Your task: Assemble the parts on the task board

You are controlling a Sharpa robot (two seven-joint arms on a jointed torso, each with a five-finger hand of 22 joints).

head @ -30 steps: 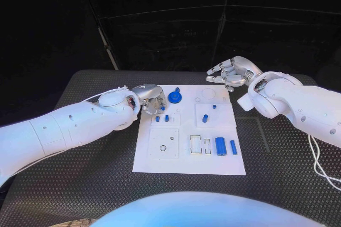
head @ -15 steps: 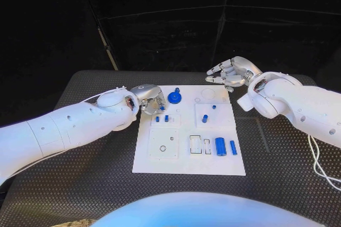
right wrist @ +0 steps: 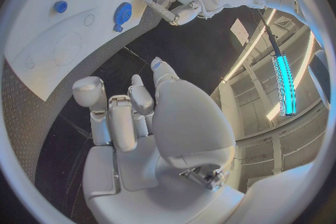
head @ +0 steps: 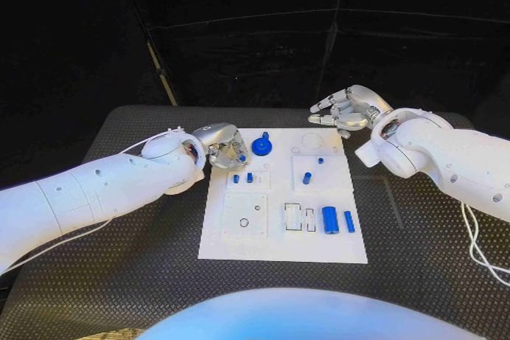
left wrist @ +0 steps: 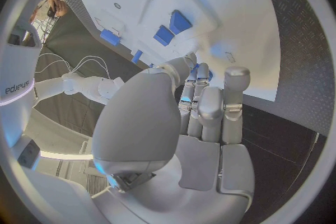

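The white task board point(head: 278, 244) lies in the middle of the table. My left hand point(head: 223, 147) hovers at its far left corner with the fingers curled together, and a small blue part point(head: 241, 157) shows pinched at the fingertips point(left wrist: 201, 75). A blue disc with a knob point(head: 262, 146) sits just to the right of that hand. Two short blue pegs point(head: 242, 178) stand close below it. My right hand point(head: 346, 110) hangs beyond the board's far right corner, fingers loosely apart and holding nothing.
On the board's right half stand two small blue pegs point(head: 320, 161) point(head: 306, 177). A blue cylinder point(head: 329, 220) and a blue bar point(head: 348, 220) lie beside rectangular slots point(head: 292, 215). A white cable point(head: 475, 240) trails at the table's right.
My left hand has edged slightly toward the far side of the board, still pinching the blue part. The right hand has stayed where it was.
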